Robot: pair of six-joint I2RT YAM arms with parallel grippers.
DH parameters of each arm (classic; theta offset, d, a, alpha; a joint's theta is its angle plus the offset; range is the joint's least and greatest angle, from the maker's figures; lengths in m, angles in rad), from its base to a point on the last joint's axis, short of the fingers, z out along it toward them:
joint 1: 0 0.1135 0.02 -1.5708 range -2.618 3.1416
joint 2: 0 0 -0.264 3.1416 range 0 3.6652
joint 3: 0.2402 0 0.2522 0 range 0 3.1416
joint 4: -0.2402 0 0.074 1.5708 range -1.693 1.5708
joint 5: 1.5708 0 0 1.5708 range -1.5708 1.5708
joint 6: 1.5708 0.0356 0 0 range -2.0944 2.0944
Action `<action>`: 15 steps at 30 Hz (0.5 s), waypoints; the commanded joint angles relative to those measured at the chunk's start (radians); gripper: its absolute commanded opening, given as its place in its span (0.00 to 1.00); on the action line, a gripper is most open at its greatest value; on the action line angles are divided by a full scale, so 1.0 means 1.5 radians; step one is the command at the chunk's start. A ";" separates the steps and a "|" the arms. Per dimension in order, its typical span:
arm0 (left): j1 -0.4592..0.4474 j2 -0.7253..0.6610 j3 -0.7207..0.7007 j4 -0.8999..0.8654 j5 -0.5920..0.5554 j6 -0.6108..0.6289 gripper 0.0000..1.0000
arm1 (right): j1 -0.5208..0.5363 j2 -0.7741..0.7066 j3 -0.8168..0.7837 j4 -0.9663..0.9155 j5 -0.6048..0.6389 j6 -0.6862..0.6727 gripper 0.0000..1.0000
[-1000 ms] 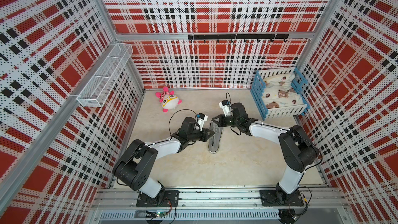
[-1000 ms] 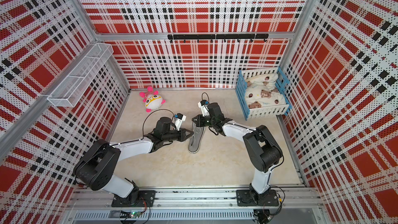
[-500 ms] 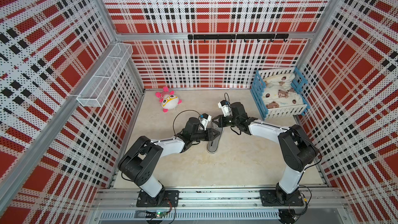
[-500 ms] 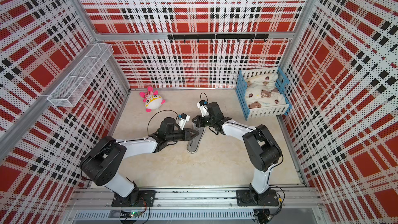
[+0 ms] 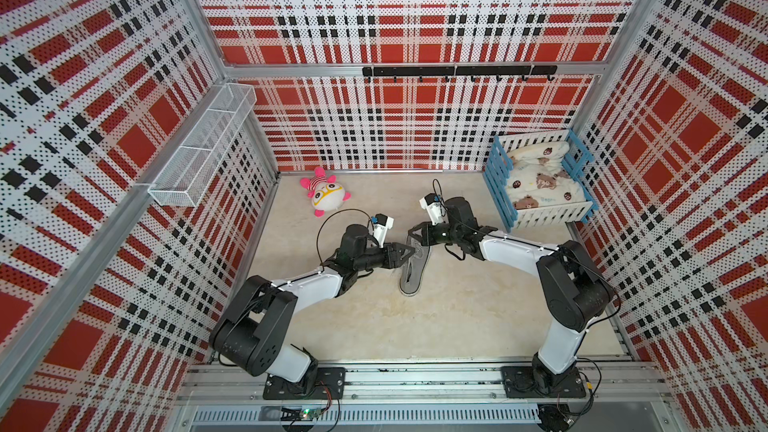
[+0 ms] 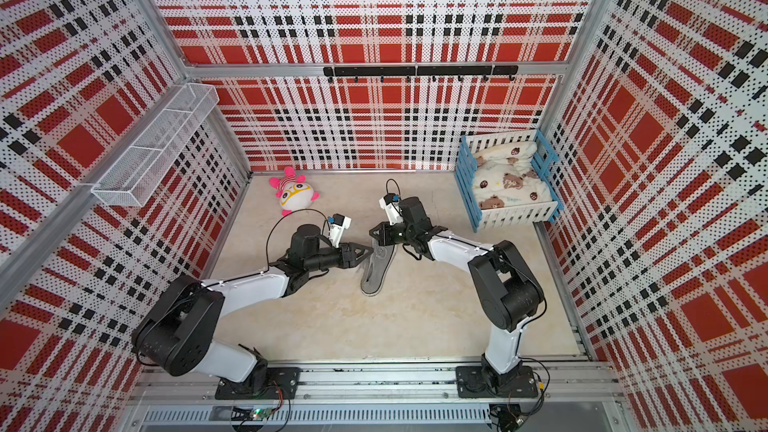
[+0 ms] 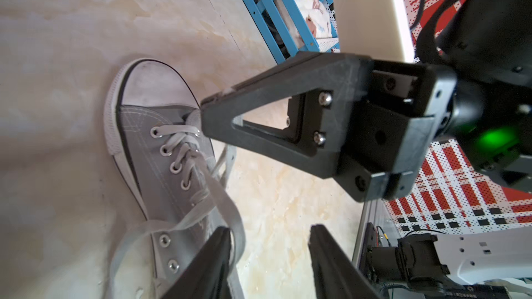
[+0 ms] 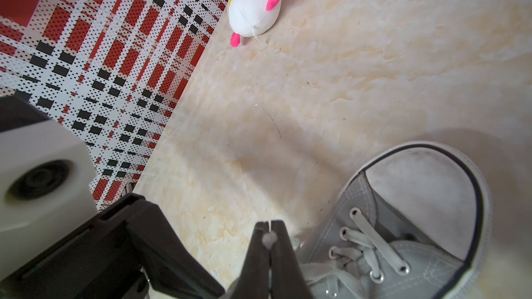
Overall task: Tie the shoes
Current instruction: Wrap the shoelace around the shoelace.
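Up on L wall, 9 o'clock: wire basket (image 5: 203, 147). Down on floor (image 5: 457, 317) at 11 o'clock: plush (image 5: 326, 195), well apart from everything else.

Mid-floor, reaching in from 8 o'clock: L gripper (image 5: 409, 249), low beside shoe (image 5: 414, 272), approx level w/ lacing. L wrist view: L gripper (image 7: 269, 228) w/ fingers (image 7: 213, 257) spread wide. Loop of lace (image 7: 221, 211) right beside one finger, not pinched; touching or not, can't tell.

Just R of that, centre of floor in both top views: shoe (image 6: 378, 274), on its sole, toe cap (image 7: 152, 84) toward 12 o'clock, heel toward 6. Laced thru eyelets, ends loose, untied.

At toe end, coming in from 3 o'clock: R gripper (image 5: 412, 229). R wrist view: fingers (image 8: 283, 254) pressed together, pinching small bit of lace (image 8: 269, 238) at tips. L wrist view: R gripper (image 7: 203, 107) tips just beside eyelets nearest toe. Both grippers near each other, not touching.

Far R, 2 o'clock, by wall: crate (image 5: 496, 184), blue and white, w/ bear-print cloth (image 5: 540, 184) inside.
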 commanded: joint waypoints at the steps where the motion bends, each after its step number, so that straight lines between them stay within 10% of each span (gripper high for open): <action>1: 0.003 -0.023 -0.009 -0.015 -0.031 0.046 0.50 | 0.000 0.007 0.020 0.005 -0.011 -0.010 0.00; 15: -0.047 0.005 0.023 -0.072 -0.048 0.087 0.25 | -0.003 0.009 0.030 0.009 -0.027 -0.004 0.00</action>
